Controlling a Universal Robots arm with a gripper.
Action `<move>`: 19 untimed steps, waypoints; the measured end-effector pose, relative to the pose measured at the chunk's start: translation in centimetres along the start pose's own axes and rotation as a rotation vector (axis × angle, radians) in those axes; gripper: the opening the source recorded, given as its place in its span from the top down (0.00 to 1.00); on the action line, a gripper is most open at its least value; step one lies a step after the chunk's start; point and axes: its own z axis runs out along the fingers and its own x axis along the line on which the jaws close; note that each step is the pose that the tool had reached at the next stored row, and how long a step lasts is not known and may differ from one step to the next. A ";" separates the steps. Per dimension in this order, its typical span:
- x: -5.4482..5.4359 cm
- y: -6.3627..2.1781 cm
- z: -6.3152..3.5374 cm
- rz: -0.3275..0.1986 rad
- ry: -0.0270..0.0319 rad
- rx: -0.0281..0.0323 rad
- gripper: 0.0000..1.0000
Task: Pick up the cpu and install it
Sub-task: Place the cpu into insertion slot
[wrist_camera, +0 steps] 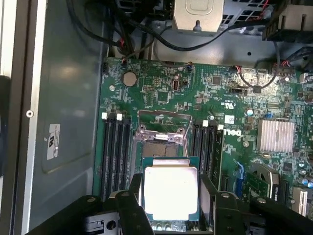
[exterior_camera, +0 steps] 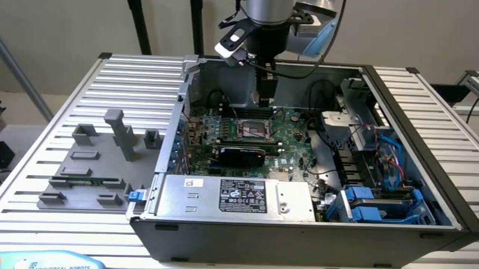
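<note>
Wrist view gives us the tool (wrist_camera: 171, 197) partly open, clamped on the cpu (wrist_camera: 170, 188) by its edges, close above the open socket (wrist_camera: 162, 147). We judge installation underway, needing square alignment and gentle lowering.

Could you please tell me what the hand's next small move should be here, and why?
Probably a straight, slow descent: the hand grips the chip above the open socket, whose frame is flipped up, and they look roughly lined up.
</note>
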 end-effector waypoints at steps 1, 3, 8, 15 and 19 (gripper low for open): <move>0.0 -0.01 0.06 0.008 -0.0005 0.0017 0.45; 0.0 -0.06 0.18 0.022 -0.0012 0.0048 0.45; 0.0 -0.33 0.52 0.046 -0.0025 0.0089 0.45; 0.0 -0.75 1.61 0.060 -0.0031 0.0089 0.45; 0.0 -0.79 2.32 0.064 -0.0020 0.0088 0.45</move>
